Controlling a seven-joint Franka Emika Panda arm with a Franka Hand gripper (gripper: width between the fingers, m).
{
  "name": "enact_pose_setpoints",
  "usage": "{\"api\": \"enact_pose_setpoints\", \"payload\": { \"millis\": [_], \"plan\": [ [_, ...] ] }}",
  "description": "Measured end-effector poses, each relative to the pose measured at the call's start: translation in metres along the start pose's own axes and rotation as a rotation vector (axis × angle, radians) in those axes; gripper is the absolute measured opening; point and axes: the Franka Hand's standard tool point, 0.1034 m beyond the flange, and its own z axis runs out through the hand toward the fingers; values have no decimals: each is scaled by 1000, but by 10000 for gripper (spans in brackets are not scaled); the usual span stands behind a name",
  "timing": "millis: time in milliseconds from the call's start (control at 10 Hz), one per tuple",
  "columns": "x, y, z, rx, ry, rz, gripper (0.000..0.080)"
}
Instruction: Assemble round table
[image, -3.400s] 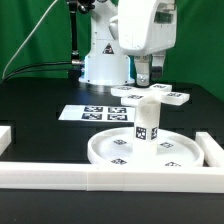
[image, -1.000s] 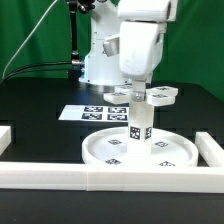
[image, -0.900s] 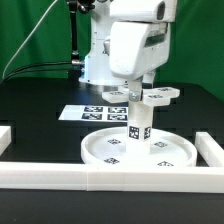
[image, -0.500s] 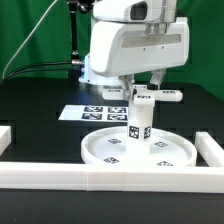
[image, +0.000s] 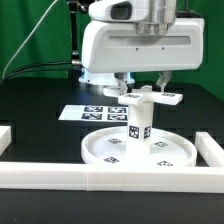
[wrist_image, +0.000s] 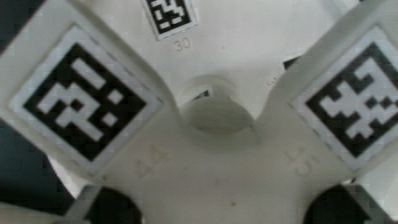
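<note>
From where I stand, the round disc (image: 140, 150) lies flat on the black counter (image: 40, 100), close behind the white border rail (image: 110, 177) that runs along the front. The short thick leg (image: 141, 122) stands upright at the middle of the disc, its tags facing outward. Directly above the leg, the gripper (image: 143, 88) holds the cross-shaped foot piece (image: 146, 97) level, its arms spreading to both sides; the foot sits at the leg's top end, though I cannot tell whether the two touch. One finger (image: 122, 85) comes down on the exterior view's left of the foot and one on the right, closed narrowly on its middle. Behind the disc, toward the exterior view's left, the marker board (image: 85, 112) lies flat on the counter.

In the wrist view the foot piece (wrist_image: 196, 120) fills the picture: tagged arms fan out from a hub with a round hole (wrist_image: 219, 113).
</note>
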Motion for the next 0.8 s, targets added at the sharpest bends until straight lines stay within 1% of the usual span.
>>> {"api": "enact_pose_setpoints", "payload": {
  "millis": [100,200,300,500,700,800],
  "plan": [
    [0,-1,0,22,1,175,442],
    [0,-2,1,32,1,291,442],
    [0,-4,1,32,0,387,442],
    [0,-14,1,31,-7,585,442],
    [1,-14,1,33,-7,661,442],
    [1,-16,1,36,-8,674,602]
  ]
}}
